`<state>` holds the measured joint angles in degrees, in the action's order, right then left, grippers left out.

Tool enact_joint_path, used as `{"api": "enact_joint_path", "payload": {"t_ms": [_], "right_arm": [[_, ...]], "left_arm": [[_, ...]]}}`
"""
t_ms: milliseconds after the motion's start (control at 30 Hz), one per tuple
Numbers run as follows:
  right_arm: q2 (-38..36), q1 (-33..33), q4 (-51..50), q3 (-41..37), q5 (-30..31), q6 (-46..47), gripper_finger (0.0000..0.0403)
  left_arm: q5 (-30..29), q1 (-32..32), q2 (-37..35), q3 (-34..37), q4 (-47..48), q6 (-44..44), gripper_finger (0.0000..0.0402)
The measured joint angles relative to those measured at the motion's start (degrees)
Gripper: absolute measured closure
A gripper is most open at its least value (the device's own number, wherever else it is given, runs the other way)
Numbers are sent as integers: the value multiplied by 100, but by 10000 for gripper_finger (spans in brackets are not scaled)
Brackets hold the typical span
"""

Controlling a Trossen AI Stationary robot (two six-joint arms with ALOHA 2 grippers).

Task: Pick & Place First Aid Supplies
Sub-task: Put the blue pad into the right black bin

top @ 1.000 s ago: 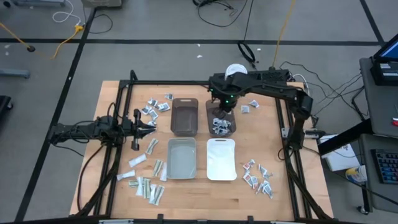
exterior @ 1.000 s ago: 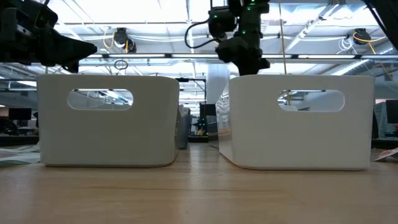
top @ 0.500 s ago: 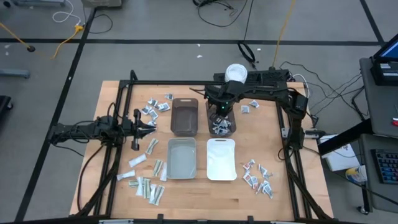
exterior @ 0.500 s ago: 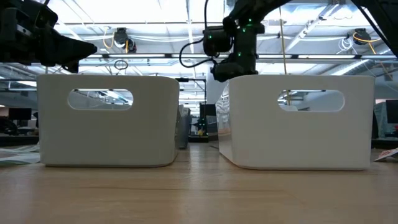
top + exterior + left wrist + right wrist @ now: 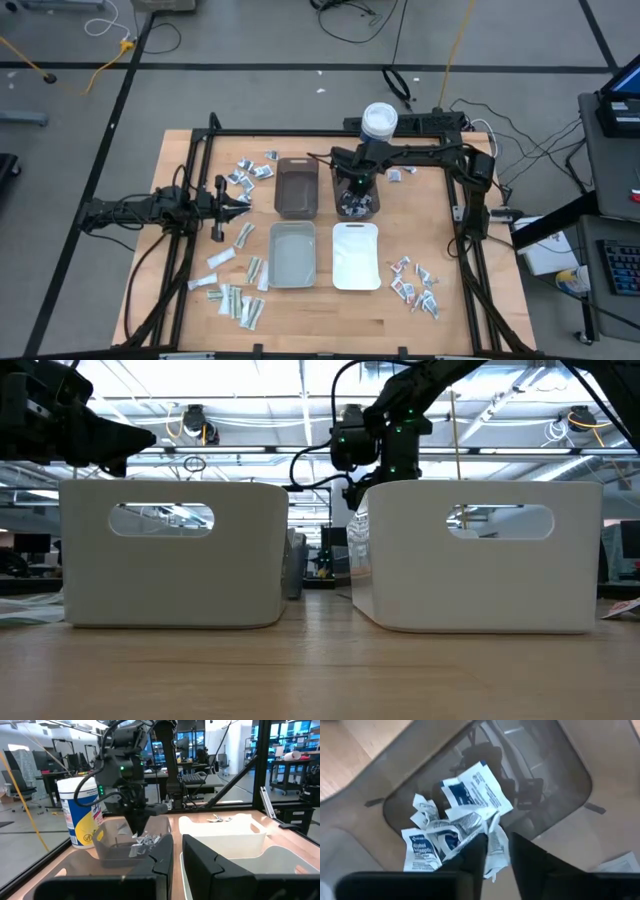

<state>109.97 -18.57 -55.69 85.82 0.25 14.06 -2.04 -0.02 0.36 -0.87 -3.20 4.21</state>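
First aid supplies lie as small white packets in loose groups on the table, at the far left [image 5: 250, 170], near left [image 5: 235, 295] and near right [image 5: 415, 282]. A pile of packets [image 5: 455, 827] lies in the dark see-through bin [image 5: 343, 172]. My right gripper [image 5: 497, 855] points down into this bin, fingers a little apart, with a white packet [image 5: 495, 851] in the gap. My left gripper [image 5: 243, 203] waits level at the table's left, shut on nothing. My right gripper comes from above, pointing down, with one white packet's edge [image 5: 494, 862] between its fingertips, just over the pile in the bin. Whether the fingers touch it, I cannot tell.
Four bins stand mid-table: a brown one [image 5: 297, 162] and the dark one at the far side, a grey one [image 5: 292, 282] and a white one [image 5: 355, 285] nearer. A white round tub [image 5: 378, 118] with a yellow label stands behind the dark bin.
My right gripper has come down toward the dark bin and now hangs low over its packets. The arm has drawn off the white tub, which now shows whole from above.
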Motion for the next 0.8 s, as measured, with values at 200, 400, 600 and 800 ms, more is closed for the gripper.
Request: {"api": "enact_joint_path", "payload": {"t_ms": [200,400,600,800], "right_arm": [[0,-2,-25,0,-39,-68,241],[0,-2,0,0,-44,-470,205],[0,-4,-37,7,-146,-1081,193],[0,-8,-49,187,-286,-668,201]], "left_arm": [[0,0,-1,1,0,0,355],[0,-1,0,1,0,0,355],[0,1,-2,1,0,0,355],[1,0,-1,0,0,0,355]]}}
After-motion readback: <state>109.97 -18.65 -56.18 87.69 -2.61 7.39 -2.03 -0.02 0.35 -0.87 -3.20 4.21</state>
